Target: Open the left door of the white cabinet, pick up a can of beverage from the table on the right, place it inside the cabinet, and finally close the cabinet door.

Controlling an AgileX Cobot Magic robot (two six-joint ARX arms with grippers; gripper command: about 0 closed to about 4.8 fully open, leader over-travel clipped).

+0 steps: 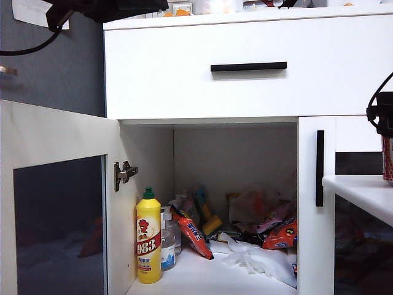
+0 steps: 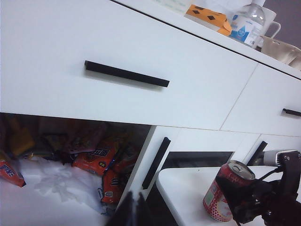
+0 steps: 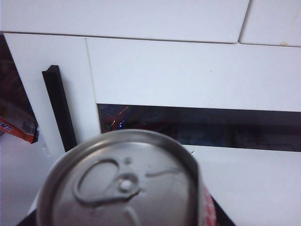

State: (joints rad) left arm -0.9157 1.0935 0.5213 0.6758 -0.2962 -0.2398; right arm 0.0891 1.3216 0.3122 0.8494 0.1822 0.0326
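The white cabinet (image 1: 245,74) had its left door (image 1: 58,203) swung open to its left. Inside stood a bottle (image 1: 148,239) at the left front, snack packets (image 1: 279,233) behind and to its right. Right of the cabinet's opening, the can of beverage (image 2: 225,190) stood on the tabletop (image 2: 188,193), the right end effector (image 2: 256,202) around it.

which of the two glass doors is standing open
The left door, swung out toward the camera with its hinge exposed. The right door is closed, flush under the drawer, its black handle facing out.
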